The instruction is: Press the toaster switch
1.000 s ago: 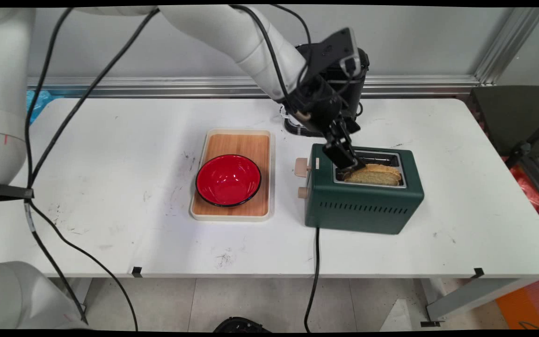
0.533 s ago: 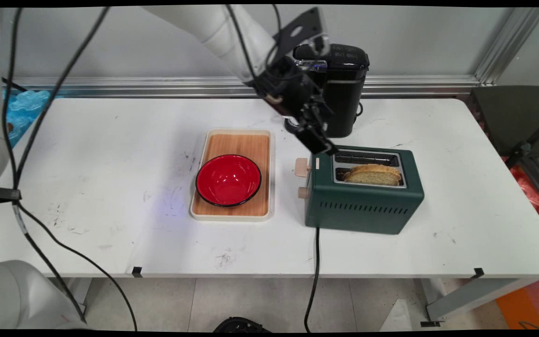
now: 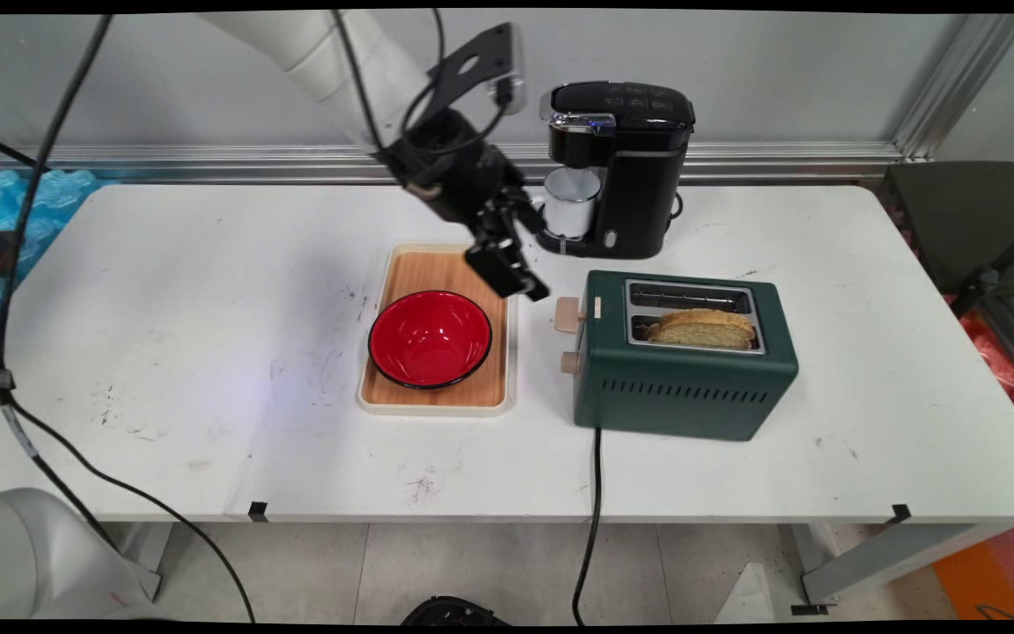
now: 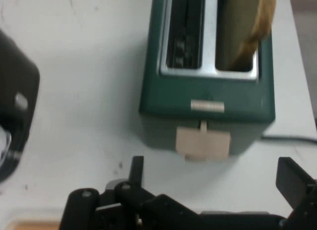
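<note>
one green toaster (image 3: 685, 357) on the worktop (image 3: 208, 291), two slots, one bread slice (image 3: 701, 328) in the near slot. left of toaster: one wooden tray (image 3: 445, 264), one red bowl (image 3: 429, 339). behind toaster: one black coffee maker (image 3: 630, 167), one white cup (image 3: 570, 202).

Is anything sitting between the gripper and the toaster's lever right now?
Nothing visible. The open gripper hangs empty above the tray's far right corner, left of the green toaster. In the hand view only bare white table lies between the fingers and the beige lever. The coffee maker stands off to the side.
</note>
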Robot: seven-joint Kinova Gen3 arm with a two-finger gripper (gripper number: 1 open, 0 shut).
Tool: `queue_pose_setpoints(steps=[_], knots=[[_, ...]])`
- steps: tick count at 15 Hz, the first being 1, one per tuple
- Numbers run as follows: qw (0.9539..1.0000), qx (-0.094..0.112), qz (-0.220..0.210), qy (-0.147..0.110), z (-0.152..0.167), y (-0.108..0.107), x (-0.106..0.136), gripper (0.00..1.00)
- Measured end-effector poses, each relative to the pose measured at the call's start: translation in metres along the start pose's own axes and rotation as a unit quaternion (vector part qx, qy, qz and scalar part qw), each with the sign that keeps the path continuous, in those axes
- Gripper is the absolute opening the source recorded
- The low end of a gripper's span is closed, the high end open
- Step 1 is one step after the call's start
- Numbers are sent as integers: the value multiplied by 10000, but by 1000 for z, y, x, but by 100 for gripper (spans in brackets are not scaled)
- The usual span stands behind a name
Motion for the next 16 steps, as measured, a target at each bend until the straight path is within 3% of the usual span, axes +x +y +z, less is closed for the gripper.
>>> queue_pose_setpoints(steps=[2, 3, 10, 16], knots=[[9999, -27, 21, -118, -7, 1, -11, 100], [9999, -37, 26, -158, -10, 1, -15, 0], [9996, -43, 51, -261, -12, -3, -27, 0], [9997, -100, 41, -197, 12, -9, -15, 0]])
